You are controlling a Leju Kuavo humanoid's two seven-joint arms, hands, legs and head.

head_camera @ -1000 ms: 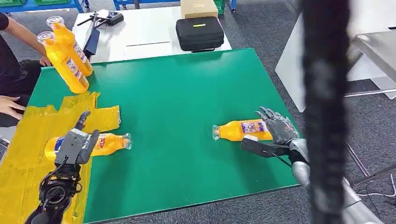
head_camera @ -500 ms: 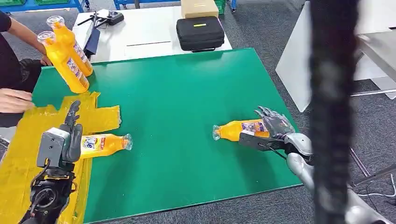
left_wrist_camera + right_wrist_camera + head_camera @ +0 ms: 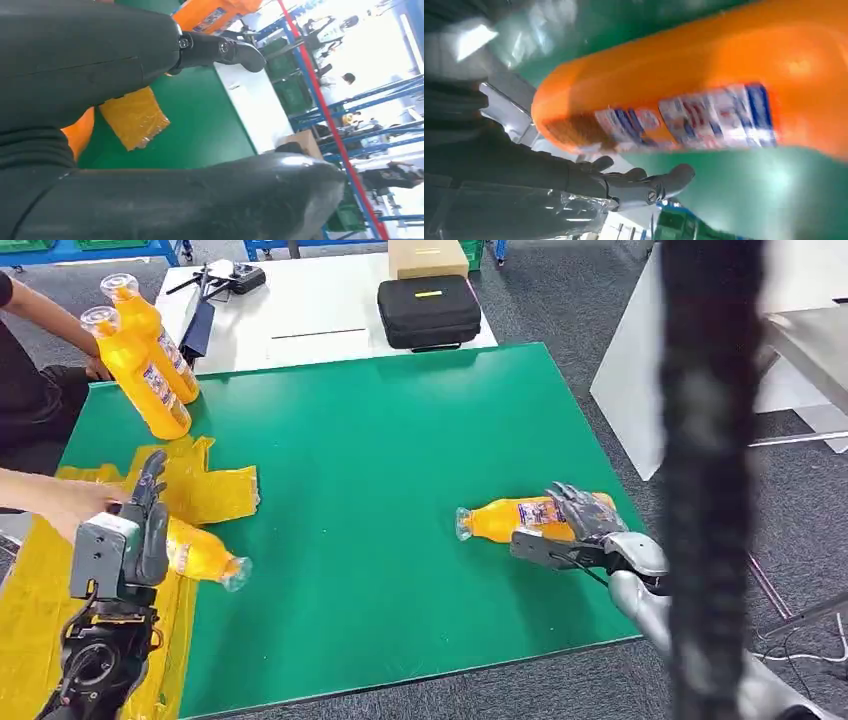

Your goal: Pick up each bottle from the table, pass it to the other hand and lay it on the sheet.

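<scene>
Left hand (image 3: 125, 540) sits at the lower left of the head frame, raised over the yellow sheet (image 3: 30, 610), fingers (image 3: 152, 472) straight and spread, holding nothing; the left wrist view shows the thumb and fingers apart with open air between. Just behind it an orange bottle (image 3: 205, 557) lies on its side at the sheet's edge, cap end pointing right onto the green bench (image 3: 380, 440), body angled. A person's hand (image 3: 70, 505) reaches in from the left edge and meets the far end of that bottle, though contact is hidden behind the robot's hand. Right hand (image 3: 580, 525) is at the lower right of the frame, fingers curled over the base end of a second orange bottle (image 3: 505, 518), thumb on the near side; this bottle lies flat on the bench, cap pointing left. Right wrist view shows the labelled bottle close against the palm; whether the grip is firm, cannot tell. Two more bottles (image 3: 140, 355) stand upright at the upper left corner of the bench. Beyond, a white table carries a black case (image 3: 428, 310) and a cardboard box (image 3: 425, 255).
</scene>
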